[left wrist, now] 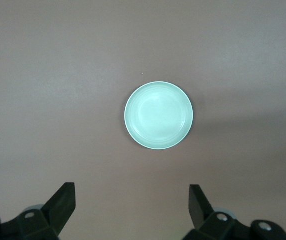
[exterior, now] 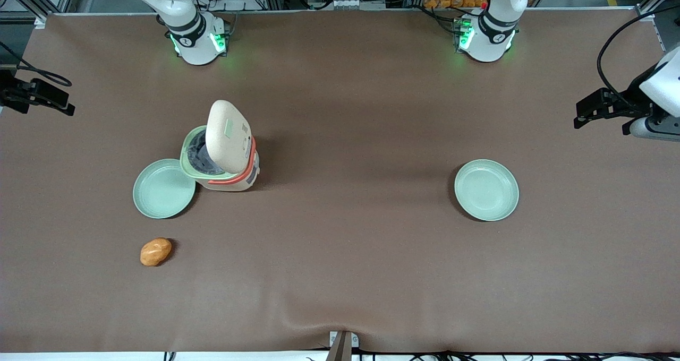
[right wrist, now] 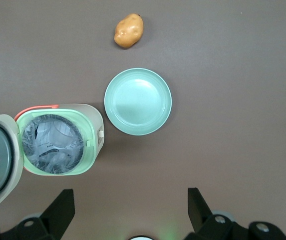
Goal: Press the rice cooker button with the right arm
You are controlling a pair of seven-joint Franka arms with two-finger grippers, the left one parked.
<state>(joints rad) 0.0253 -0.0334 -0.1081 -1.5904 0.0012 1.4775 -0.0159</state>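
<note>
High above the open-lidded rice cooker (right wrist: 60,142), whose labels are unreadable, the tool (right wrist: 128,212) hangs spread wide.

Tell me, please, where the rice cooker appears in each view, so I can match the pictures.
Front view: the rice cooker stands lid-up, touching a green plate; the potato is nearer the camera.
Right wrist view: the rice cooker is seen from above, lid open, under the open hand.
Left wrist view: not in it.
Shared landmark: the green plate beside the cooker.
</note>
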